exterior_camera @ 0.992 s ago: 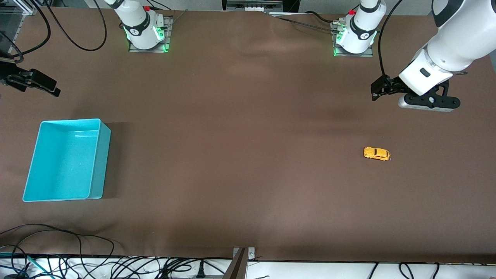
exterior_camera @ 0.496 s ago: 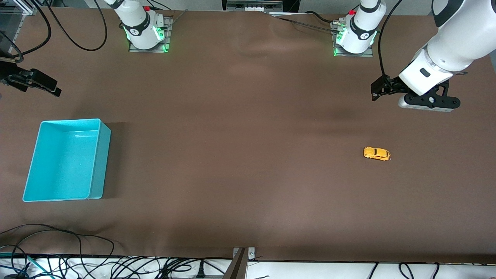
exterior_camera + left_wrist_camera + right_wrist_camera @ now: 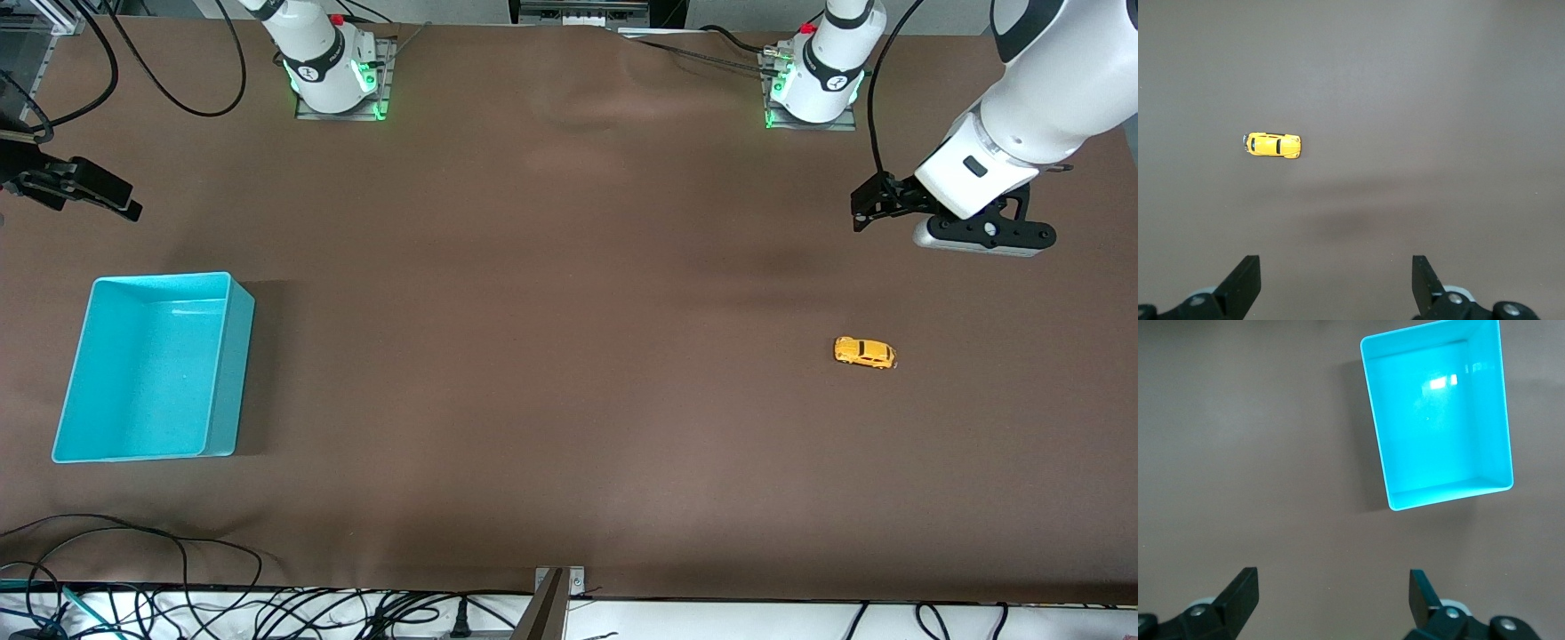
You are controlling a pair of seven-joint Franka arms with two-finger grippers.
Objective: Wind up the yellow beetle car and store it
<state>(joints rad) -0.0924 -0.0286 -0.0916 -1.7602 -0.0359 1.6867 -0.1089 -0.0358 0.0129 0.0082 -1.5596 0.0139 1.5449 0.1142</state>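
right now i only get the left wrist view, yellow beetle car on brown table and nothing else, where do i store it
Observer: A turquoise bin stands at the right arm's end of the table; the yellow beetle car lies at the left arm's end.
Operator: anything in the bin
Observer: The right wrist view looks into it and shows only its bare floor.
Operator: where's the right gripper
Observer: The right gripper is up over the brown table beside the bin, fingers open, holding nothing.
Operator: and mine from outside
Observer: The left gripper is in the air over the table near the car, open and empty.
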